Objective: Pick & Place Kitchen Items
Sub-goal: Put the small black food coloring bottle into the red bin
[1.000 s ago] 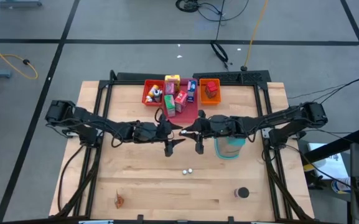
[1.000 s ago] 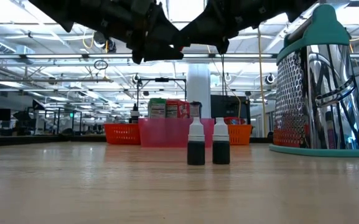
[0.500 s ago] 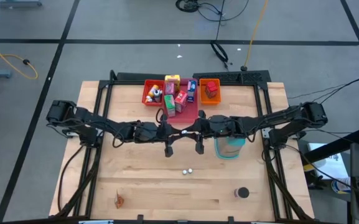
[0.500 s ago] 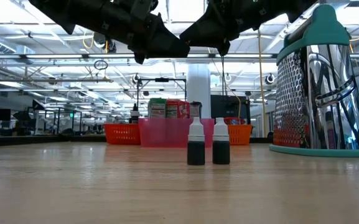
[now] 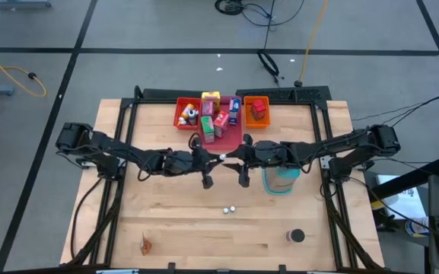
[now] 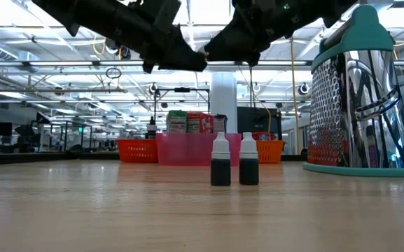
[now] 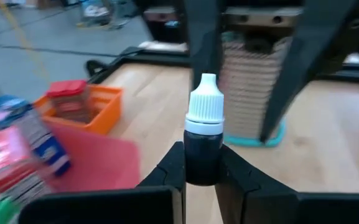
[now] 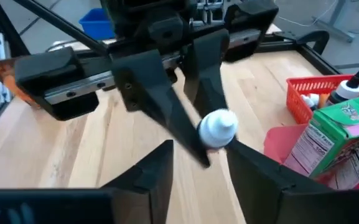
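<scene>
The left hand (image 7: pixel 199 180) clamps a small dark bottle (image 7: pixel 203 140) with a ribbed white cap above mid-worktop (image 5: pixel 166 221); the right hand (image 8: pixel 198 163), fingers spread, flanks that cap. The high and low views show two matching bottles (image 6: pixel 234 159) standing upright, toward 6 o'clock.

Pale wood table (image 5: pixel 173 221), shiny perforated metal grater (image 6: pixel 359 105), glossy plastic bottle (image 7: pixel 204 146)

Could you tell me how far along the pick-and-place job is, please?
Done: food boxes sit in the back trays. In hand: the left gripper holds a small bottle, right gripper, jaws open, beside it. Left: two bottles, a dark can.
</scene>
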Motion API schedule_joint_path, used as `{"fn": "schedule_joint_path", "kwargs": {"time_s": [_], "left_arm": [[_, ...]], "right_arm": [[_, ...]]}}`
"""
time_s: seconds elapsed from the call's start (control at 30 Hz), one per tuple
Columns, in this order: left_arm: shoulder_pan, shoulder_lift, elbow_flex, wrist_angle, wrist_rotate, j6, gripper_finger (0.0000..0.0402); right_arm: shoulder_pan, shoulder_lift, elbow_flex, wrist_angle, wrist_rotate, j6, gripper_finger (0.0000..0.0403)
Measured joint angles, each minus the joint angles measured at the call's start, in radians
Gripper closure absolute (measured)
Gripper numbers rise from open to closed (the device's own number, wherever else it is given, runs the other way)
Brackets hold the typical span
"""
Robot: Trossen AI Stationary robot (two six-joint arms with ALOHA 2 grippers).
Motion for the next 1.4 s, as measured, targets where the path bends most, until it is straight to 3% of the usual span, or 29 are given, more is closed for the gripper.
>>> {"fn": "schedule_joint_path", "kwargs": {"time_s": [0.23,0.43,0.6,0.87,1.07,1.4], "left_arm": [[0.017,-0.056,0.000,-0.156,-0.152,-0.018,0.0361],[0.078,-0.126,0.000,-0.345,-0.301,-0.123,0.0358],[0.170,-0.151,0.000,-0.439,-0.335,-0.196,0.0355],[0.377,-0.149,0.000,-0.451,-0.297,-0.209,0.0352],[0.526,-0.149,0.000,-0.447,-0.183,-0.206,0.0352],[0.658,-0.143,0.000,-0.446,-0.056,-0.204,0.0351]], "right_arm": [[0.002,0.000,0.000,-0.015,-0.010,-0.005,0.0249],[0.012,0.000,0.000,-0.023,-0.011,-0.004,0.0253],[0.050,0.000,0.000,-0.023,-0.012,-0.004,0.0254],[0.144,0.000,0.000,-0.034,-0.013,-0.005,0.0254],[0.208,0.000,0.000,-0.064,-0.013,-0.006,0.0256],[0.271,0.062,0.000,-0.077,-0.012,0.012,0.0254]]}}
